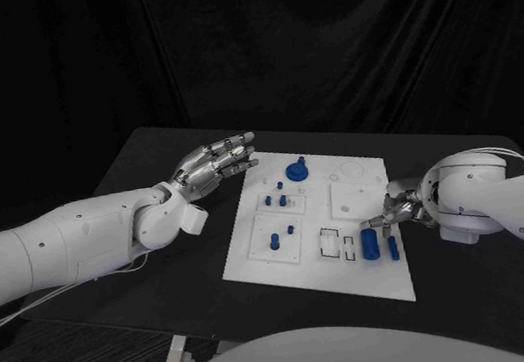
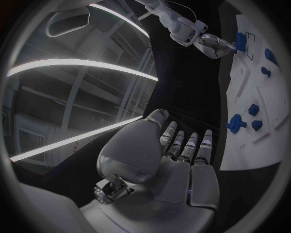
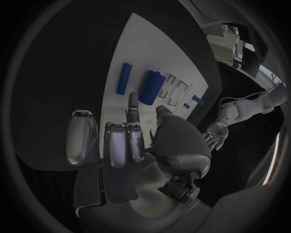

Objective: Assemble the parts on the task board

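Observation:
The white task board [image 1: 325, 253] lies in the middle of the black table. On its near right part lie a thick blue cylinder [image 1: 370, 244] and a thin blue bar [image 1: 394, 248]. A round blue knob [image 1: 297, 171] stands at the far edge, with small blue pegs [image 1: 282, 200] behind the middle. My right hand [image 1: 397, 211] hovers at the board's right edge, just behind the cylinder [image 3: 152, 87] and bar [image 3: 124, 78]; one finger reaches toward them and the hand [image 3: 130, 141] holds nothing. My left hand [image 1: 216, 162] hangs off the board's far left corner, fingers stretched out and empty [image 2: 182, 150].
Two more small pegs [image 1: 282, 235] sit in the raised square plate at the board's near left. Black outlined slots [image 1: 334, 242] lie just left of the cylinder. Bare black table [image 1: 171, 280] surrounds the board, and a dark curtain hangs behind it.

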{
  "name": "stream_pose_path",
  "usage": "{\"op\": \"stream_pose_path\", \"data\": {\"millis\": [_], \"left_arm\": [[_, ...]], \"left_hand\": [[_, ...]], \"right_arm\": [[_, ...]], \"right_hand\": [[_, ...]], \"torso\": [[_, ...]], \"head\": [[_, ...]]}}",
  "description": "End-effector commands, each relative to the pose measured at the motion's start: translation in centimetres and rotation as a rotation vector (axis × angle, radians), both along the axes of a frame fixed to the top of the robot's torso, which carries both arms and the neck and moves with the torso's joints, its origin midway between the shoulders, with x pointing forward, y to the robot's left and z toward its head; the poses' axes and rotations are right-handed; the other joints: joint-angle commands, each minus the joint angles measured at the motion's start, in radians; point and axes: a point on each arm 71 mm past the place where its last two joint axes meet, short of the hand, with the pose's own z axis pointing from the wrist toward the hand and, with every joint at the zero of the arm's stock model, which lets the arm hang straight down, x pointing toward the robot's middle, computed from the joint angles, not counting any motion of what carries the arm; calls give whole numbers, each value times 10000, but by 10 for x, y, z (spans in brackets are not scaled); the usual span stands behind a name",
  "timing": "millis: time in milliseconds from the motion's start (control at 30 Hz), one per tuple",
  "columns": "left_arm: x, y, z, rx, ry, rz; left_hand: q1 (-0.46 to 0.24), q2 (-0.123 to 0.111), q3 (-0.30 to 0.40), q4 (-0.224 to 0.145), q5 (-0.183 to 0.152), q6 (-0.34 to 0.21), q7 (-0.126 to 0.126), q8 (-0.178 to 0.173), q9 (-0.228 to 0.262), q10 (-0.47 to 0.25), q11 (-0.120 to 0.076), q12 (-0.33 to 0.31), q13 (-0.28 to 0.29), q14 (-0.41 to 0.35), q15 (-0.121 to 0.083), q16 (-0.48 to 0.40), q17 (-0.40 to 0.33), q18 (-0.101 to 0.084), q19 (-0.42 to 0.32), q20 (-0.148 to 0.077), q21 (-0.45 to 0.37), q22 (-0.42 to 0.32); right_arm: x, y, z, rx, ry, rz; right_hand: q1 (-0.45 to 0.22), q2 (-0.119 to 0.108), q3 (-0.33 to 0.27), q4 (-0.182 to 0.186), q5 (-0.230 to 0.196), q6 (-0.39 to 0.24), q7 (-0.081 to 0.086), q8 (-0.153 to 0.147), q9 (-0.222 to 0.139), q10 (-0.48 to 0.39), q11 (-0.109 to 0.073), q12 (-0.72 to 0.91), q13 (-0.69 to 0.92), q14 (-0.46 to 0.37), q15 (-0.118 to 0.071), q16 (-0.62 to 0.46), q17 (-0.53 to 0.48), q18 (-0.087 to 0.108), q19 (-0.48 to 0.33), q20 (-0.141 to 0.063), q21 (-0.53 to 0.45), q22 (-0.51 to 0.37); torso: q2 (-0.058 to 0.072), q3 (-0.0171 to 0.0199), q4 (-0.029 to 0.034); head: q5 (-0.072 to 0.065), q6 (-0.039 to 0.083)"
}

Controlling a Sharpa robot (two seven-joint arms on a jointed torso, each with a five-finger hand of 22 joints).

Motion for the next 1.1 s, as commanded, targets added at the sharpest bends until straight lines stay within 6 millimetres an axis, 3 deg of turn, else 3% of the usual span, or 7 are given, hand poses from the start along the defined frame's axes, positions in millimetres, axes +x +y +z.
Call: {"op": "stream_pose_path", "data": {"millis": [33, 600, 767, 900, 967, 1100], "left_arm": [[-1, -3, 0, -179, -35, -133], [-1, -2, 0, -143, 42, -175], [-1, -3, -1, -183, 76, -258], [-1, -3, -1, -182, 87, -271], [-1, -3, -1, -173, 93, -269], [-1, -3, -1, -158, 108, -265]], "left_hand": [[-242, -128, 519, -75, 67, -36, 46, 84, 9, 26, 77, 127, 103, 71, 21, 94, 95, -432, -24, -19, 108, -32], [-253, -135, 536, -69, 57, -58, 45, 76, 6, 11, 97, 100, 97, 67, 33, 93, 94, -436, -24, -18, 107, -35], [-288, -258, 555, -106, -34, -118, 18, 61, 1, -7, 145, 72, 94, 57, 45, 87, 90, -445, -23, -17, 105, -53], [-294, -258, 564, -105, -40, -132, 7, 58, -1, -12, 154, 60, 92, 50, 46, 80, 88, -446, -23, -17, 104, -55], [-294, -258, 564, -105, -40, -132, 7, 58, -1, -12, 154, 60, 92, 50, 46, 80, 88, -446, -23, -17, 104, -55], [-297, -256, 570, -103, -41, -129, 3, 58, 0, -13, 157, 65, 93, 55, 47, 87, 90, -447, -21, -17, 105, -53]], "right_arm": [[-1, -1, -4, -214, 177, -63], [-4, 9, -16, -260, 442, 93], [-5, 13, -20, -302, 560, 146], [-6, 14, -23, -319, 616, 150], [-6, 14, -25, -326, 640, 149], [-6, 15, -26, -348, 691, 171]], "right_hand": [[230, -68, -321, 4, -194, -94, -13, -154, 183, 1076, 67, 166, 2658, 1075, 45, 200, 2685, 245, -13, 71, -227, 1939], [404, -19, -386, -56, -240, -228, 11, -163, 357, 1076, 77, 166, 2658, 1032, 63, 119, 2504, 301, -113, 93, -502, 1859], [587, -32, -404, -162, -139, -255, 6, -133, 479, 1076, 63, 166, 2658, 1020, 54, 95, 2452, 317, -136, 89, -582, 1837], [861, -7, -402, -332, 309, -385, 17, -125, 673, 1076, 53, 166, 2658, 998, 44, 45, 2350, 330, -154, 79, -671, 1814], [1255, 0, -301, -595, 1397, -528, 22, -128, 853, 1076, 57, 166, 2658, 983, 42, 9, 2279, 343, -169, 72, -757, 1795], [1712, 6, -57, -911, 2155, -676, 28, -155, 989, 1076, 58, 166, 2658, 970, 41, -24, 2214, 348, -166, 71, -804, 1786]], "torso": [[0, -5, 3], [2, -2, 4], [-1, 1, 3], [0, 1, 4], [1, 0, 7], [0, -2, 10]], "head": [[-16, 1], [-3, 1], [0, 1], [9, 1], [19, 1], [4, 1]]}}
